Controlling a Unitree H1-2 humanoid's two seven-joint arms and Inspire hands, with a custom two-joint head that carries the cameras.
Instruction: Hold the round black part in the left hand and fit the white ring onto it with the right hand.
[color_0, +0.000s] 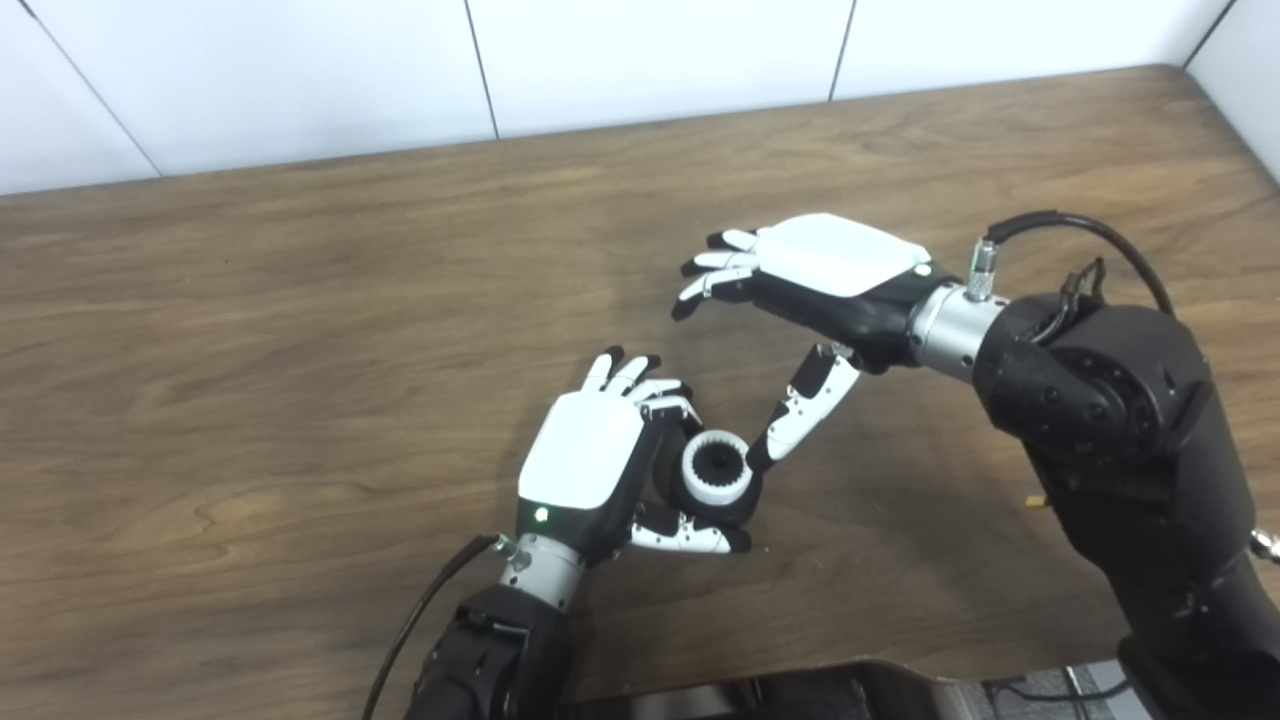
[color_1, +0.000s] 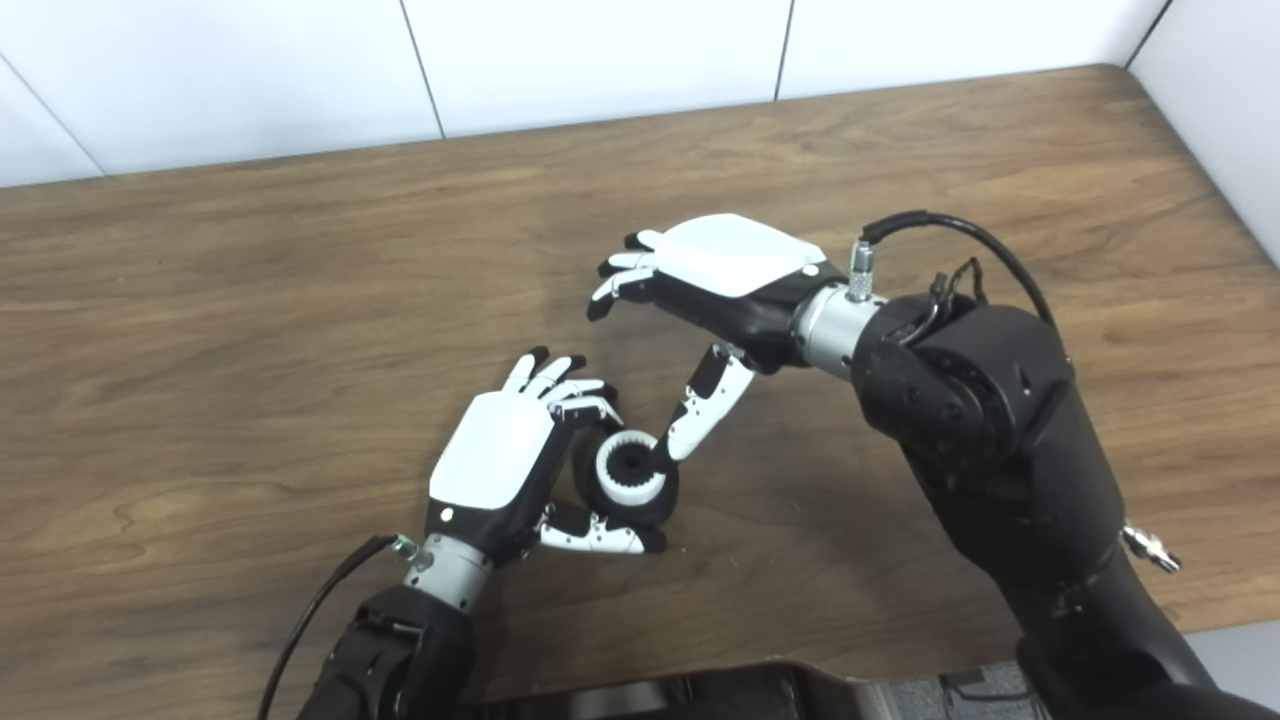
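Left hand (color_0: 585, 470) gripping black part (color_0: 735, 505) (ring-capped), right hand (color_0: 830, 270) above

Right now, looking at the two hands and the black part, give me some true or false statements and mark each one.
1. The left hand holds the black part. True.
2. The white ring lies alone on the table, far from the part. False: it sits on the part.
3. The right hand is closed around the ring. False: its fingers are spread, and only the thumb reaches down beside the ring.
4. The ring's inner edge is toothed. True.
5. The right hand is nearer the wall than the left. True.
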